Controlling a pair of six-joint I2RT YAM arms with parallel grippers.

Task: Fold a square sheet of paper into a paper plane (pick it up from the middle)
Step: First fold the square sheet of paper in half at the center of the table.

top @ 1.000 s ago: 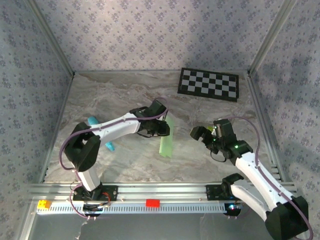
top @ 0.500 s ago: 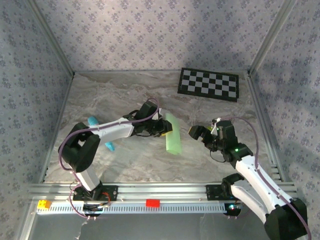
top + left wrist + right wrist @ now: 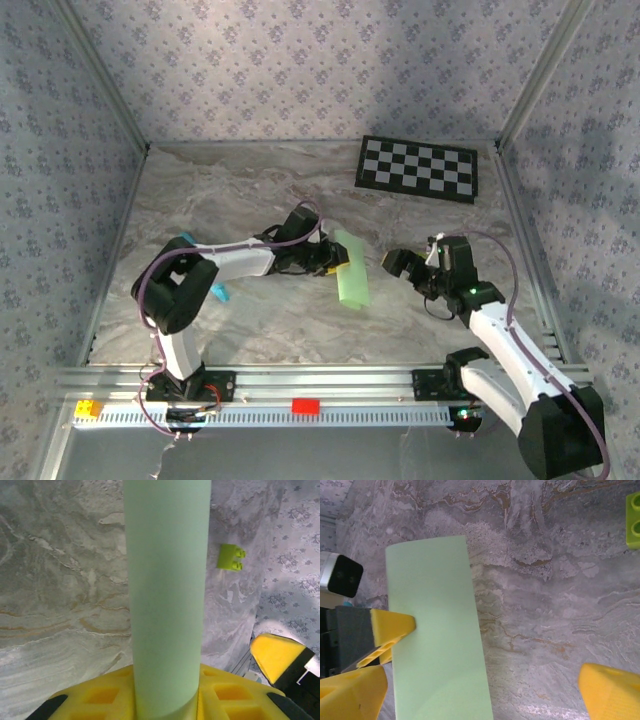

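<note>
The square sheet of paper (image 3: 352, 270) is pale mint green and bent over into a long strip at the table's middle. My left gripper (image 3: 333, 262) is shut on its left side. In the left wrist view the paper (image 3: 167, 590) rises as a rounded band from between the yellow fingers (image 3: 95, 697). My right gripper (image 3: 402, 264) stands open just right of the strip, apart from it. From the right wrist the paper (image 3: 437, 635) lies at the left, pinched by the left arm's yellow finger (image 3: 390, 630), with my right gripper (image 3: 482, 692) spread wide.
A black-and-white checkerboard (image 3: 417, 167) lies at the back right. A cyan-blue stick (image 3: 219, 292) sits under the left arm. A small lime brick (image 3: 633, 520) (image 3: 231, 558) rests on the marble near the right gripper. Patterned walls and metal rails enclose the table.
The left arm has stretched lower and carried the paper to the right, and the strip has turned from edge-on to broad side up. The right gripper has shifted slightly.
</note>
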